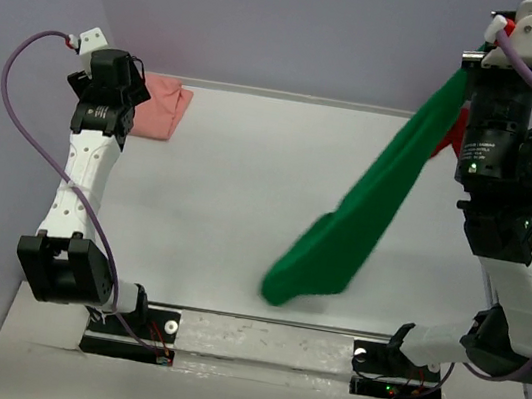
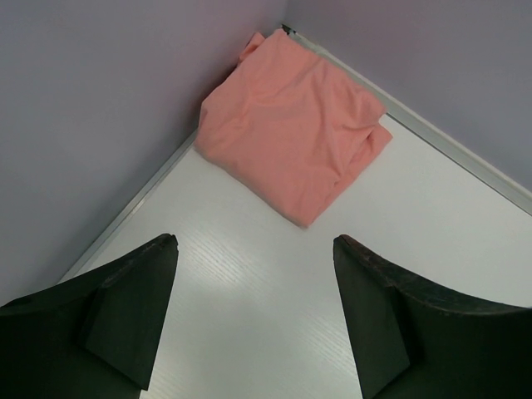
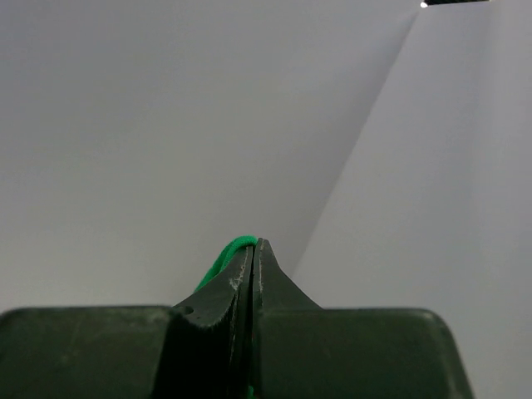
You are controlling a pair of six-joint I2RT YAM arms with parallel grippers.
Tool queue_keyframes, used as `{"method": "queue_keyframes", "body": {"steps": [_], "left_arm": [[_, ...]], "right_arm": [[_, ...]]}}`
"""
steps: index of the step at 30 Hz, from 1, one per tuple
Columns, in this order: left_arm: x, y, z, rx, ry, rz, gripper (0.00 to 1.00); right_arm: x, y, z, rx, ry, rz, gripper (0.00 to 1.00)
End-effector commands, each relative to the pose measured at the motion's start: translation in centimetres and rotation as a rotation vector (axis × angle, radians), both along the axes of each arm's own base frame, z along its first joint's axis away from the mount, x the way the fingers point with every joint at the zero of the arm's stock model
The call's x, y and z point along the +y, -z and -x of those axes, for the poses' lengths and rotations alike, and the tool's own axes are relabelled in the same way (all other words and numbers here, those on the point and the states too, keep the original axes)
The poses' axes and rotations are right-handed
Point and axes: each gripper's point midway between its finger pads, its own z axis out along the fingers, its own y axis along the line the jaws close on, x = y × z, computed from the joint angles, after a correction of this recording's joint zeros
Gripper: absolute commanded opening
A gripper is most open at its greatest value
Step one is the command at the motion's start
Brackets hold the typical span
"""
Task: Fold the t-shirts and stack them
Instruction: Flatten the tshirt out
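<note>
While its jaws were pressed together, the right claw [image 3: 253, 249] was seen clamped on an edge of the green t-shirt [image 1: 353, 224], which was hung slantwise down toward the table [image 1: 218, 182]. The left claw [image 2: 255, 243] was held wide apart, empty, near the folded salmon-pink t-shirt [image 2: 291, 125] in the far left corner.

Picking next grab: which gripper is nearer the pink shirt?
Left. Left gripper hovers by the pink shirt, jaws open; right gripper is across the table, raised, holding the green shirt.
</note>
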Motion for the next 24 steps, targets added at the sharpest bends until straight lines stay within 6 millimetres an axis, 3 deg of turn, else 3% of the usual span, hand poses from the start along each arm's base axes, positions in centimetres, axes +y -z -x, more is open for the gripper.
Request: {"method": "queue_keyframes", "body": {"steps": [1,3,8,11,14,15,18,19,22,24], "left_arm": [[-0.9,-0.9,-0.3,-0.038,0.034,-0.012,0.85],[-1.1,-0.7,-0.4,-0.035,0.040,-0.009,0.85],[-1.3,-0.6,-0.4,-0.033,0.049,-0.013,0.85],[-1.4,-0.3,-0.3,-0.030,0.052,-0.012,0.85],[-1.2,-0.1,-0.2,-0.029,0.047,-0.017,0.85],[-1.2,-0.1,-0.1,-0.028,0.046,-0.019,0.86],[-1.3,0.0,-0.2,-0.026,0.050,-0.019,0.85],[-1.3,0.1,-0.1,-0.024,0.052,-0.019,0.85],[-1.4,0.3,-0.1,-0.022,0.055,-0.020,0.86],[-1.6,0.3,-0.1,-0.021,0.061,-0.019,0.86]], "right_arm": [[-2.1,-1.4,1.1,-0.044,0.041,-0.051,0.00],[-2.0,-1.6,1.0,-0.045,0.049,-0.045,0.00],[1.0,-1.5,-0.7,-0.033,0.023,-0.013,0.00],[4.9,-0.7,-2.4,-0.009,-0.033,0.014,0.00],[10.3,0.9,-4.4,0.025,-0.131,0.058,0.00],[12.9,2.0,-5.4,0.052,-0.179,0.066,0.00],[16.6,2.5,-5.8,0.047,-0.251,0.070,0.00],[18.7,3.8,-7.0,0.067,-0.252,0.101,0.00],[20.9,4.1,-7.1,0.052,-0.284,0.116,0.00],[20.7,3.7,-7.0,0.040,-0.281,0.120,0.00]]}}
